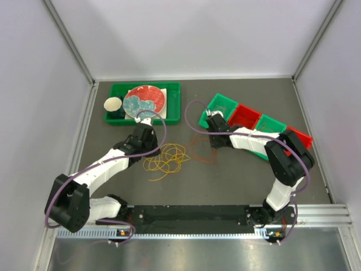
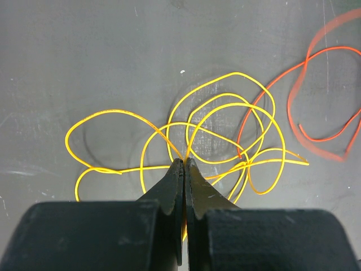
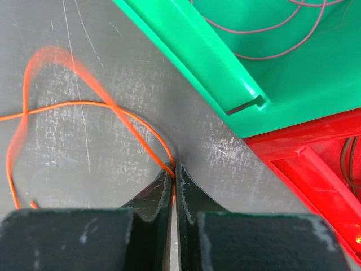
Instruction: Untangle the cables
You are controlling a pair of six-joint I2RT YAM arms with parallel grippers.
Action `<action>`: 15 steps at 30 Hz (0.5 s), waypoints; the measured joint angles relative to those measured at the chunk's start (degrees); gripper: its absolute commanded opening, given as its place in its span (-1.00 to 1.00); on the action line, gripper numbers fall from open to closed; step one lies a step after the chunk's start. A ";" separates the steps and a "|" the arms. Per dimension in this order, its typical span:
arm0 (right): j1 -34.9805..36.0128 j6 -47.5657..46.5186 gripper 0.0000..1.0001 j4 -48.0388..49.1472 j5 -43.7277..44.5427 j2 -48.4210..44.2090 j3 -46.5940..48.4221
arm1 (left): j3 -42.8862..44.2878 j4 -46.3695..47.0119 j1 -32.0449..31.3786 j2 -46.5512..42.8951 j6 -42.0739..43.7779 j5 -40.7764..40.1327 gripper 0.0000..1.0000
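Separation is partway: a maroon cable [image 3: 274, 56] lies in the green bin [image 3: 316, 84], and the right pincer [image 3: 174, 171] is clamped on the orange cable [image 3: 84, 103] just beside it. The left pincer [image 2: 184, 163] nips the yellow cable [image 2: 113, 111], which lies looped and unsorted mid-bench [image 2: 84, 45] with orange crossing its edge.

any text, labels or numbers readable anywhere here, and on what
None can be read in any view.
plate: painted pattern only, no letters.
tray, cup, bins: plain, no labels.
yellow cable, orange cable: no print visible.
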 measured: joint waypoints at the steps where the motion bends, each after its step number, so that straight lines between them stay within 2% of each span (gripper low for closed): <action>1: 0.00 0.02 -1.00 0.00 0.00 0.00 0.00 | 0.00 0.00 0.02 0.00 0.00 0.00 -1.00; 8: 0.00 0.00 -1.00 -1.18 0.20 -2.01 -0.79 | 0.00 0.00 0.07 -0.09 0.11 -0.02 -1.00; 15: -0.04 -0.68 -1.00 -5.38 5.77 -18.14 -2.62 | 0.00 0.00 0.39 -0.09 0.20 -0.04 -1.00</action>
